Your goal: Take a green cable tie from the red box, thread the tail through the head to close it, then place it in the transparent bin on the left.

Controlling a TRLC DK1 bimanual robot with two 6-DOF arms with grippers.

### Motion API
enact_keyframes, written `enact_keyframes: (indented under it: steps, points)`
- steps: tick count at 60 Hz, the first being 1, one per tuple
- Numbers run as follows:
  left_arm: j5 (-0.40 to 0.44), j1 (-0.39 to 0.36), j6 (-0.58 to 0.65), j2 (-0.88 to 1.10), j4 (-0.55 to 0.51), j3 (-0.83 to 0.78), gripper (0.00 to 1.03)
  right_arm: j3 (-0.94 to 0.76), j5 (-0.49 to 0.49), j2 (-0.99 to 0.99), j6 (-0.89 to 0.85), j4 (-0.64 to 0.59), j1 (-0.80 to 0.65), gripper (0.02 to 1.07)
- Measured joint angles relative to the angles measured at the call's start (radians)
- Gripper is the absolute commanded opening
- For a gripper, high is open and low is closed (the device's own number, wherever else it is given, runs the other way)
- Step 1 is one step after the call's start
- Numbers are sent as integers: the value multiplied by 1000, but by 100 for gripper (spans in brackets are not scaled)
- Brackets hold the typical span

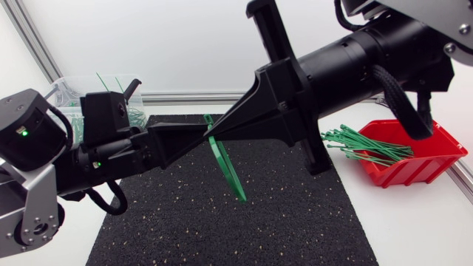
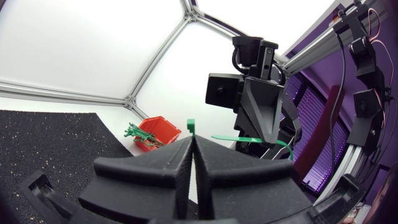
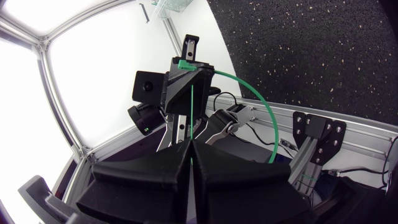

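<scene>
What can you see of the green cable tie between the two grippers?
The green cable tie is a thin, flat plastic strap, bent into an arc over the black mat. The left gripper is shut below its square head; the right gripper is shut on the tail, whose tip points at the head. Threaded or not, I cannot tell.

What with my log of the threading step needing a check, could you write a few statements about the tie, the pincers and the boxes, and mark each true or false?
1. The left pincer and the right pincer both grip one green tie above the black mat. True.
2. The clear bin holds other ties. True.
3. The green tie rests in the clear bin. False: it hangs in the air between the pincers.
4. The red box is empty. False: spare ties lie in the red box.
</scene>
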Motion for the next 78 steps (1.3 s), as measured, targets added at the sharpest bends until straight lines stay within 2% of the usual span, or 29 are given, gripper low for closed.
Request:
enact_keyframes:
  steps: [78]
  points:
    - [0,-2,-7,-14,0,-10,3,5,23,34,3,58,0,8]
